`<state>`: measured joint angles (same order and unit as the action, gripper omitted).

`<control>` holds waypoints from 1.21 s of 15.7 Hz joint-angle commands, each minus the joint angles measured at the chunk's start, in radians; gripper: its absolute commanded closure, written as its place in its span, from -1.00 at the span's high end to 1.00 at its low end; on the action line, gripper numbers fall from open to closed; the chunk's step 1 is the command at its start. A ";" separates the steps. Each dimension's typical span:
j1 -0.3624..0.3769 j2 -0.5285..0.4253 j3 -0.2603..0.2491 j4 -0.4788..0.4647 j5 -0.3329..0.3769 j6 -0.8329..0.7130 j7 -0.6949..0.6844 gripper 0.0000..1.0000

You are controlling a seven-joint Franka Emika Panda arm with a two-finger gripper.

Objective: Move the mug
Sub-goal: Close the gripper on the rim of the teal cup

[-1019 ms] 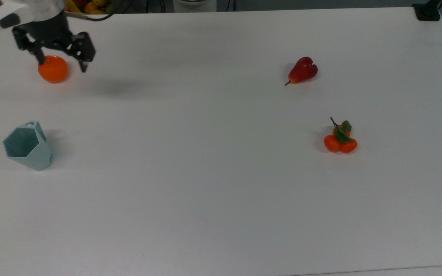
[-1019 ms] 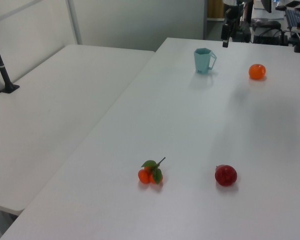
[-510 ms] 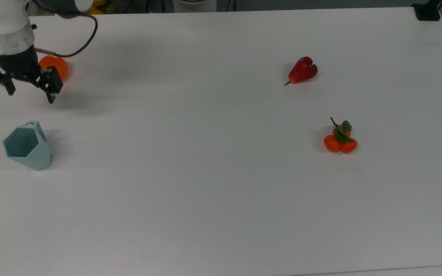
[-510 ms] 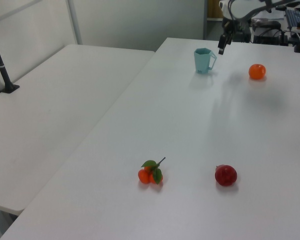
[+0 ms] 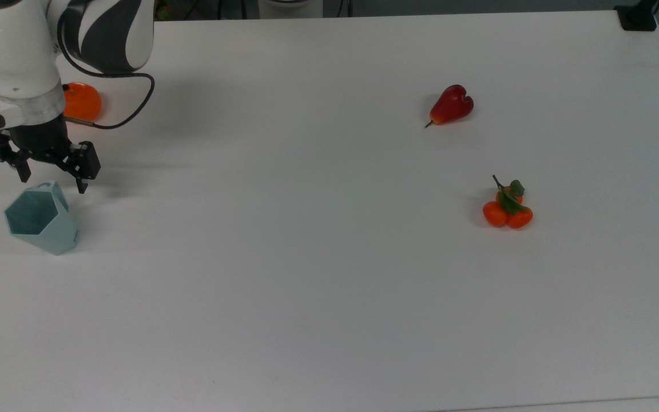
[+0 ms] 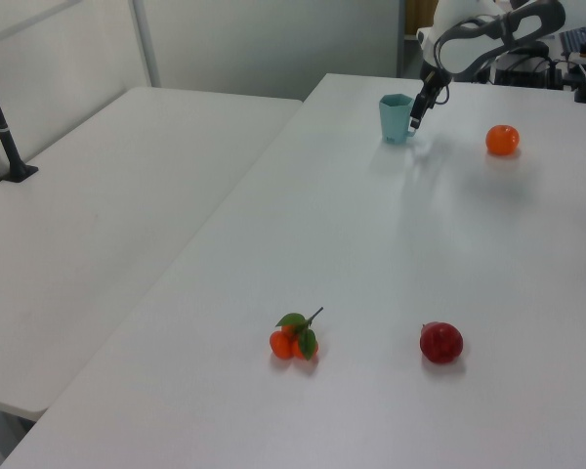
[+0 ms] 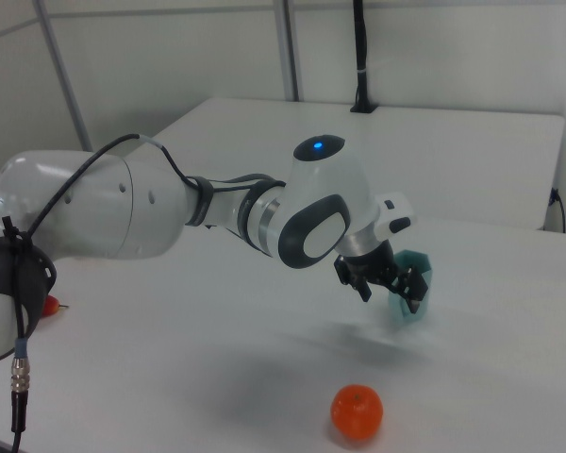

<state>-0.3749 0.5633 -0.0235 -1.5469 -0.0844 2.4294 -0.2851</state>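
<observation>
Within the last second the claw (image 5: 52, 178), fingers spread and empty, has swung from over the orange (image 5: 82, 102) to hang just beside the mug (image 5: 40, 216) at the worktop's (image 5: 329, 286) nine o'clock edge, so a grasp looks imminent.

Mug (image 5: 43, 217) – matt, smooth plastic look; table (image 5: 329, 286) – matt white; arm (image 7: 170, 212) – glossy.

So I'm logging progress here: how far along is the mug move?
Early. Done: the gripper is at the mug, open, just above its loop tab in the top view. In hand: nothing; the mug stands untouched on the table. Left: close on it, lift, and move it.
</observation>
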 commanded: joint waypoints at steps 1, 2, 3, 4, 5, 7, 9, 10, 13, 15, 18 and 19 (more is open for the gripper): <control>0.007 0.018 0.002 0.008 0.020 0.045 0.006 0.47; 0.007 0.023 0.002 0.008 0.020 0.056 0.006 0.31; 0.008 0.023 0.004 0.007 0.020 0.056 0.006 0.17; 0.008 0.023 0.004 0.007 0.020 0.056 0.006 0.03; 0.007 0.023 0.004 0.007 0.020 0.056 0.006 -0.08; 0.008 0.023 0.004 0.007 0.020 0.056 0.006 -0.24; 0.007 0.023 0.004 0.007 0.020 0.056 0.007 -0.34; 0.007 0.023 0.005 0.005 0.020 0.056 0.007 -0.38; 0.007 0.021 0.005 0.005 0.020 0.054 0.009 -0.58; 0.008 0.021 0.005 0.005 0.020 0.054 0.023 -0.67; 0.008 0.021 0.007 0.005 0.018 0.056 0.072 -0.70; 0.010 0.021 0.007 0.004 0.018 0.056 0.073 -0.70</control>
<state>-0.3733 0.5838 -0.0159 -1.5430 -0.0815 2.4664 -0.2432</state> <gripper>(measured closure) 0.762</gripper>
